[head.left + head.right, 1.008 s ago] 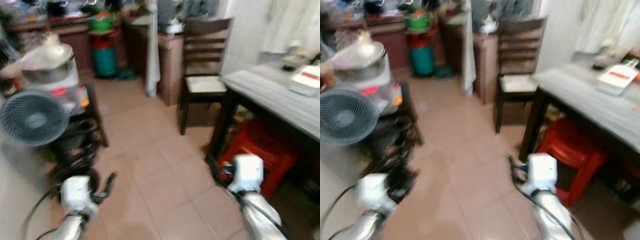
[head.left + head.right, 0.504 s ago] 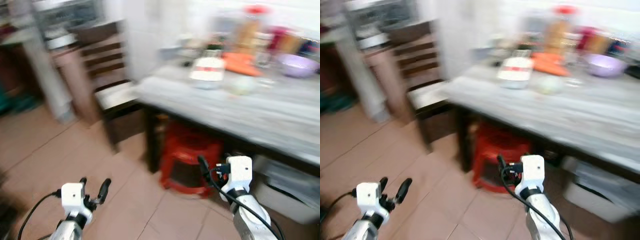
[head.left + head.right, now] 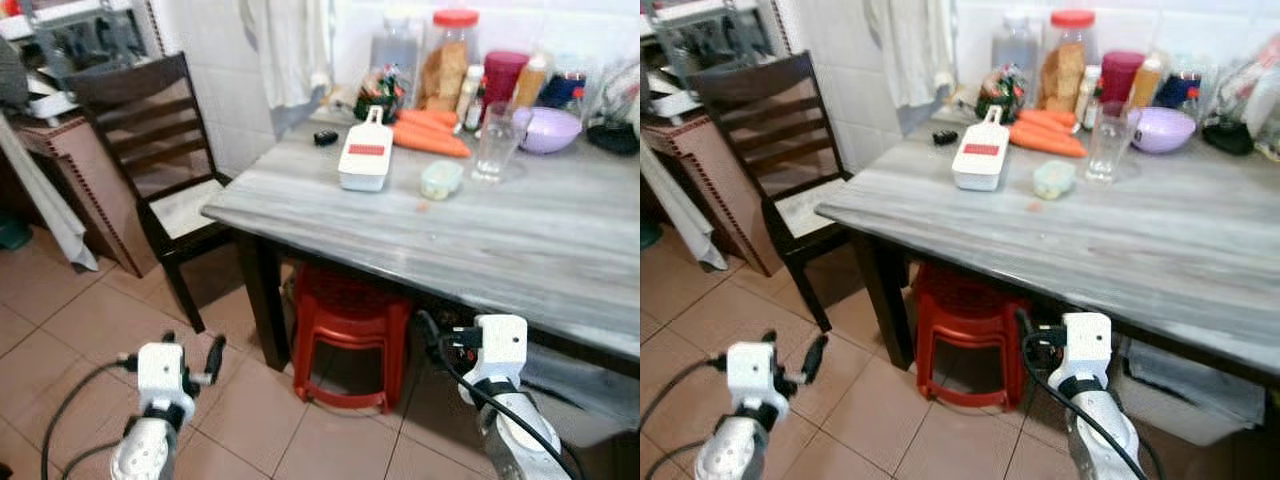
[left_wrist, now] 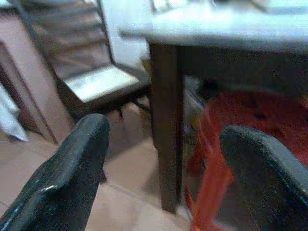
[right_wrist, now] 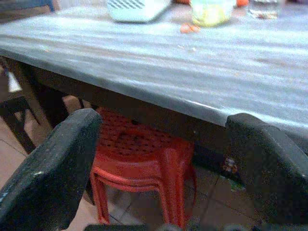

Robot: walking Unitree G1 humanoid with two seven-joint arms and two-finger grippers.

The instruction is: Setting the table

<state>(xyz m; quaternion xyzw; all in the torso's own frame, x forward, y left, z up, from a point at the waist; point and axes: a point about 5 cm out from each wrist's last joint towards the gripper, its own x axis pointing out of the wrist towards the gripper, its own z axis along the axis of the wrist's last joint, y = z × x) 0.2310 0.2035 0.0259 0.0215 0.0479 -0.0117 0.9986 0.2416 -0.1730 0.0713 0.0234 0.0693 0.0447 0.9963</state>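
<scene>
Both my pincers hang low and released: the left pincer (image 4: 159,159) over floor tiles, the right pincer (image 5: 163,163) facing a red stool (image 3: 345,330) under the surface (image 3: 520,230). On it farther off: white grater (image 3: 366,155), glass (image 3: 493,142), carrots (image 3: 430,135), purple bowl (image 3: 548,128).

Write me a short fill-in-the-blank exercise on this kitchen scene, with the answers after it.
1. Under the table stands a plastic stool coloured ____.
2. The carrots lie beside a white ____.
3. Left pincer and right pincer are both ____.
4. The bowl near the glass is ____.

Answers: red; grater; open; purple
</scene>
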